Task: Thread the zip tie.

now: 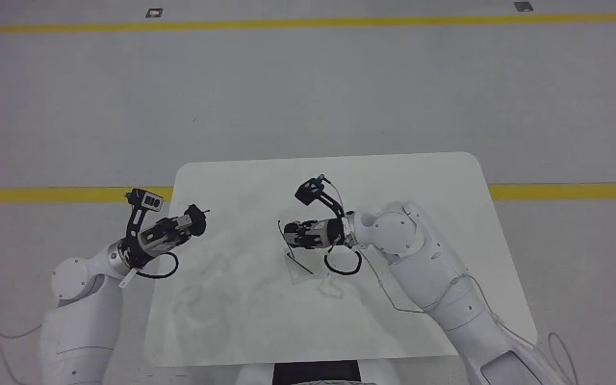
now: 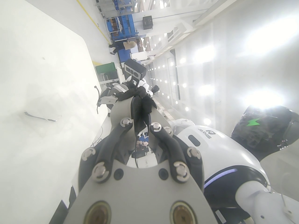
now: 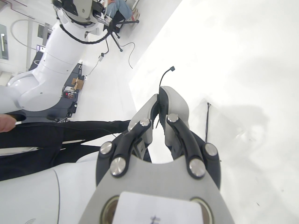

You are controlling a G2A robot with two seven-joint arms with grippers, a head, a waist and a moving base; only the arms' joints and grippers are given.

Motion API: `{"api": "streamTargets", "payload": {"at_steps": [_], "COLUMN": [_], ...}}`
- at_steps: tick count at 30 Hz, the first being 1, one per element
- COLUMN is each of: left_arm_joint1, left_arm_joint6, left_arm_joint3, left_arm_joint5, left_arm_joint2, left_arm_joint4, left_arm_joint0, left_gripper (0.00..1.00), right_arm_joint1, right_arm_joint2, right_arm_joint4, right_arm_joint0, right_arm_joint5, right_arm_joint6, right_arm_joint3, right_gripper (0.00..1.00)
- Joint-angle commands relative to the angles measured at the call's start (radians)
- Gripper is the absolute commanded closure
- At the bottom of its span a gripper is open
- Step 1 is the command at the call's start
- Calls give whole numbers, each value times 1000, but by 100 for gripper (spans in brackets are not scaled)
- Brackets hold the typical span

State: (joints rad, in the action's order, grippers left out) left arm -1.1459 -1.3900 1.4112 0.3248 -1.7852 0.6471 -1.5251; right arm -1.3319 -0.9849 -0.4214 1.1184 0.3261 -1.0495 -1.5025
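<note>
Between the fingertips of the right tool [image 3: 160,94] a black zip tie [image 3: 164,75] is pinched: the two fingers are closed flat on its strap. The short head end curves out past the tips, and the tail hangs back through the gap between the fingers toward the wrist. From above, this tool [image 1: 292,231] is held over the middle of the white tabletop [image 1: 404,192], with the strap [image 1: 280,229] arching out ahead of its tips. A second zip tie [image 3: 207,122] lies flat on the tabletop just beside the right tool, apart from it, stretched nearly straight with its head at the end farther from the wrist. In the top view it [image 1: 299,263] lies on the side of the tool toward the tabletop's near edge. Well apart from both ties, the left tool [image 1: 197,221] is held over the tabletop close to its side edge, its tips turned toward the right tool. Its fingers [image 2: 121,115] are drawn together, and I cannot tell whether anything sits between them.
</note>
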Motion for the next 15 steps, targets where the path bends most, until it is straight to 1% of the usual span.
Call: {"api": "streamTargets", "payload": {"at_steps": [1,5,6,7,9,11,13,15], "left_arm_joint1": [0,0,0,-1,-2,-3,-6,-10], "left_arm_joint6": [0,0,0,22,62,88,120,155], "left_arm_joint3": [0,0,0,4,11,18,20,19], "left_arm_joint5": [0,0,0,-2,15,15,15,15], "left_arm_joint2": [0,0,0,6,17,22,18,9], "left_arm_joint4": [0,0,0,-5,-14,-8,-10,-13], "left_arm_joint0": [0,0,0,-1,-12,-19,-25,-26], "left_gripper": [100,100,100,100,100,100,100,100], "right_arm_joint1": [0,0,-1,-2,-7,-11,-17,-22], "right_arm_joint2": [0,0,-1,2,10,21,31,43], "right_arm_joint4": [1,1,1,3,5,-4,-23,-39], "right_arm_joint0": [0,0,6,11,9,6,5,3], "right_arm_joint5": [0,0,-4,-7,-6,-9,-15,-20], "right_arm_joint6": [0,0,35,69,150,220,315,386], "right_arm_joint3": [0,0,-5,-10,-19,-20,-18,-15], "right_gripper": [100,100,100,100,100,100,100,100]}}
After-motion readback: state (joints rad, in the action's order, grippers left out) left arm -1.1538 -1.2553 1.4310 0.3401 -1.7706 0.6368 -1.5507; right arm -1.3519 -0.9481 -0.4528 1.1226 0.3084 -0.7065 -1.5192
